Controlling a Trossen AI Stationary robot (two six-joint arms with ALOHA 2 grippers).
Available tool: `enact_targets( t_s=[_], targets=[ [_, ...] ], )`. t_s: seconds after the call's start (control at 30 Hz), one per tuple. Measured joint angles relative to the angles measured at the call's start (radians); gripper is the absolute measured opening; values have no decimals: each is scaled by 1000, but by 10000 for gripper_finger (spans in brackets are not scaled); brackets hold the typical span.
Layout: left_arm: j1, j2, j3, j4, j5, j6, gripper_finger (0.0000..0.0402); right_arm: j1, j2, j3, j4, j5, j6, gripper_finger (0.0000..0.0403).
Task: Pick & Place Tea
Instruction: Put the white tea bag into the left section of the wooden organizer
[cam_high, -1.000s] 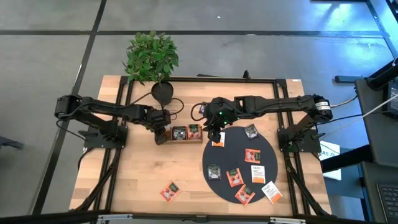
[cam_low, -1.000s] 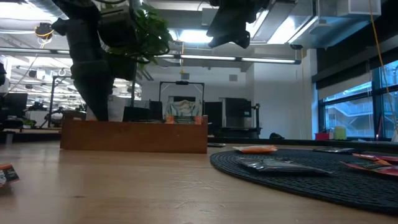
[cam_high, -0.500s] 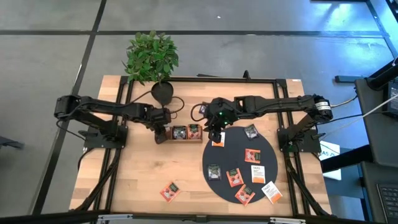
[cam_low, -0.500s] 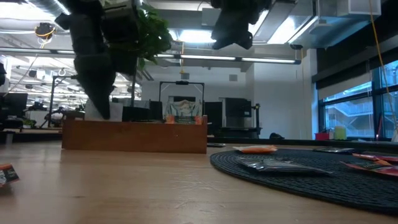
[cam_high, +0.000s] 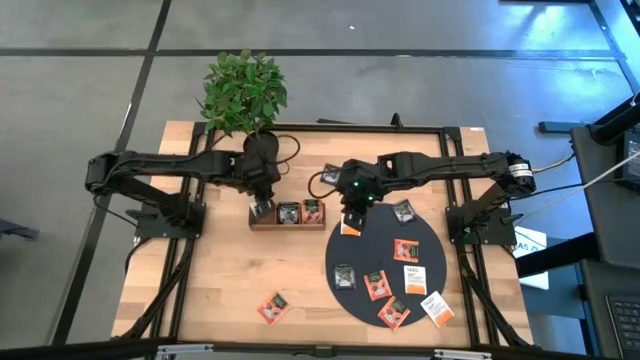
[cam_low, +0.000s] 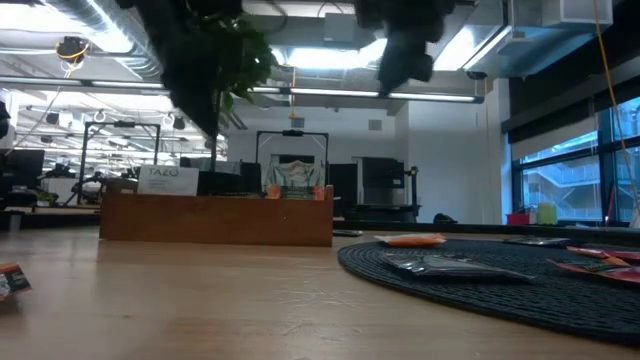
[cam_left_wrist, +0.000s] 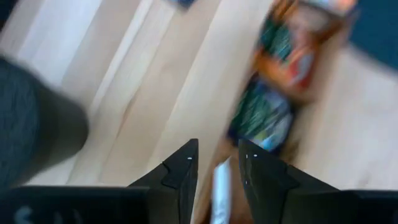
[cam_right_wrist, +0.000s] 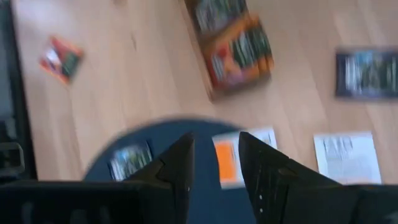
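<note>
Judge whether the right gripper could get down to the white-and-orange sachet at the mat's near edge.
Probably yes: the right gripper hovers part open well above that sachet at the edge of the black mat, with nothing lying between them.

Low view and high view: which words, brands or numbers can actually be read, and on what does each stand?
"TAZO": on the white tea sachet standing upright in the left end of the brown wooden three-compartment tray, low view.
"TAZO": faintly on the white sachet with orange print lying on the large black round mat, high view.
Print on the other sachets is too small or blurred to read.
</note>
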Motion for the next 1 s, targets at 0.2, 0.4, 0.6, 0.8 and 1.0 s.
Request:
enact_targets(
  t_s=[0.2,0.4,0.6,0.8,1.0],
  targets=[
    [-24,-66,12,159,128,-34,113,4,0,-64,-59,2,47,129],
    [-75,-83,12,327,133,-117,114,-3,0,-203,57,-1,135,129],
    [-149,-52,11,489,132,-116,114,-55,0,-351,189,-67,318,129],
    [-184,24,10,544,120,-130,114,-89,0,-513,326,-99,395,129],
    [-221,110,10,597,104,-165,114,-135,1,-665,624,-135,492,129]
  ],
)
